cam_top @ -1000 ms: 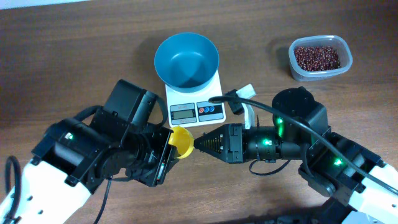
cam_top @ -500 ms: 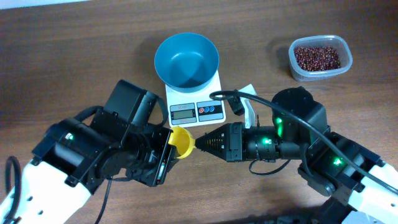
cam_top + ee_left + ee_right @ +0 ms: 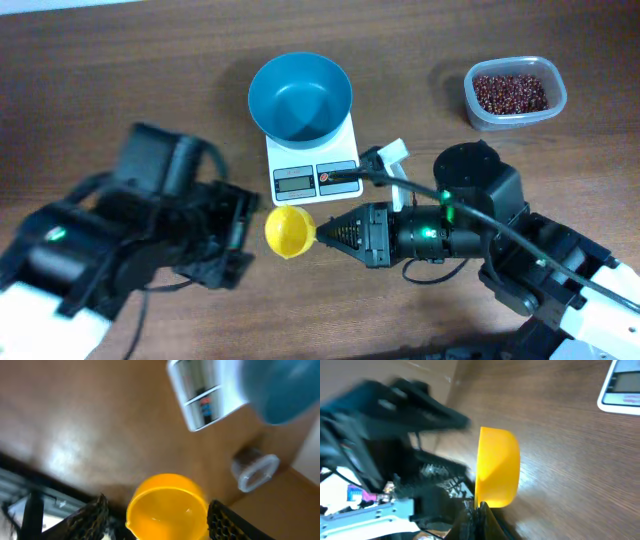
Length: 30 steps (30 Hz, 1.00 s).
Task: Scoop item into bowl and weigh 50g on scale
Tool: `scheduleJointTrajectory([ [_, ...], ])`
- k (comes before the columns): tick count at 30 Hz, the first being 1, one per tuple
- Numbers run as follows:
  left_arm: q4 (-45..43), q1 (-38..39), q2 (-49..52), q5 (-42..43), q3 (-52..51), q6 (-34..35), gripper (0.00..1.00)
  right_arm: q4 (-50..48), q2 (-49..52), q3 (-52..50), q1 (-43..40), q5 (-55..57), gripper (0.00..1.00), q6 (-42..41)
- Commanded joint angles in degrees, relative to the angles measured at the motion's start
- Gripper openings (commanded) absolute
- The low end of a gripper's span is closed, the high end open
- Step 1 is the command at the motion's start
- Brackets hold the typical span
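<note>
A yellow scoop (image 3: 290, 231) hangs just in front of the scale (image 3: 310, 178). My right gripper (image 3: 318, 232) is shut on the scoop's right edge; in the right wrist view the closed fingertips (image 3: 481, 510) pinch the scoop (image 3: 497, 467) from below. My left gripper (image 3: 245, 225) stands open just left of it. The left wrist view shows the scoop (image 3: 167, 505) between the spread fingers (image 3: 97, 512) with gaps on both sides. The empty teal bowl (image 3: 300, 100) sits on the white scale. The beans (image 3: 510, 92) fill a clear tub at the far right.
A clear tub (image 3: 555, 100) stands at the back right, apart from the scale. A small white part of the right arm shows right of the scale, under the right arm's cable. Both arm bodies crowd the table's front half.
My left gripper has opened and its arm has drawn back to the left, off the scoop. The scoop stays in the right gripper, which barely moved.
</note>
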State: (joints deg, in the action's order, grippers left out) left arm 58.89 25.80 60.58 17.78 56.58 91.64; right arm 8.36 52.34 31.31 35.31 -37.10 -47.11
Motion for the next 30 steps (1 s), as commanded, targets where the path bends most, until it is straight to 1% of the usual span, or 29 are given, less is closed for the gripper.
scheduleJointTrajectory([
  [1,0.1,-5.3,-6.2,-1.6,1.4,-20.5,0.7,0.0,-0.2,1.1,0.3,2.3,0.04,5.0],
  [3,0.2,-7.0,-9.6,-1.6,1.4,-29.6,0.77,0.0,-0.3,1.1,0.2,3.7,0.04,4.9],
  [4,0.2,-7.1,-11.0,-1.6,1.4,-31.8,0.82,0.1,-0.4,1.1,0.2,3.8,0.04,5.0],
  [6,0.8,-7.1,-12.7,-2.4,1.4,-34.1,0.9,1.7,-1.1,1.1,0.2,5.2,0.04,5.5],
  [7,2.4,-7.1,-13.3,-2.8,1.4,-34.5,0.97,3.6,-2.1,1.1,0.2,6.9,0.04,6.7],
  [8,4.1,-7.1,-13.4,-2.8,1.4,-34.5,0.99,5.2,-3.2,1.1,0.2,8.6,0.04,6.9],
  [11,8.2,-7.1,-13.3,-3.3,1.4,-34.5,0.99,10.3,-8.5,2.1,0.2,14.1,0.04,7.9],
  [13,11.3,-7.1,-13.3,-4.2,1.4,-34.5,0.99,18.7,-14.4,4.7,0.2,20.6,0.04,7.9],
  [17,14.4,-7.1,-13.3,-4.9,1.4,-34.5,0.99,28.5,-22.6,9.8,0.2,20.9,0.04,7.9],
  [21,15.5,-7.1,-13.3,-5.4,1.4,-34.6,0.99,39.0,-30.2,17.6,0.2,22.4,0.04,7.6],
  [22,15.9,-7.1,-13.3,-5.2,1.4,-35.1,0.99,42.7,-31.3,19.5,0.2,24.6,0.04,7.4],
  [23,15.6,-7.1,-13.3,-4.9,1.4,-38.2,0.99,47.6,-32.3,21.8,0.2,27.8,0.04,5.9],
  [25,13.2,-7.1,-13.3,-4.0,1.4,-42.9,1.0,55.1,-33.0,25.3,0.2,30.2,0.04,5.5],
  [26,10.4,-7.1,-13.1,-2.1,1.4,-45.4,0.9,57.4,-33.1,26.4,0.2,30.6,0.04,5.5],
  [27,7.2,-7.1,-12.7,0.3,1.4,-47.8,0.84,58.7,-33.1,26.9,0.2,30.7,0.04,5.5],
  [28,4.0,-7.1,-12.0,2.3,1.4,-49.1,0.72,59.1,-33.1,26.9,0.2,30.7,0.04,5.5],
  [29,2.0,-7.1,-11.1,2.4,1.4,-49.1,0.59,59.2,-33.1,26.9,0.2,30.8,0.04,5.5],
  [30,-0.1,-7.1,-8.9,2.4,1.4,-49.1,0.33,59.1,-33.1,26.9,0.2,31.4,0.04,5.5],
])
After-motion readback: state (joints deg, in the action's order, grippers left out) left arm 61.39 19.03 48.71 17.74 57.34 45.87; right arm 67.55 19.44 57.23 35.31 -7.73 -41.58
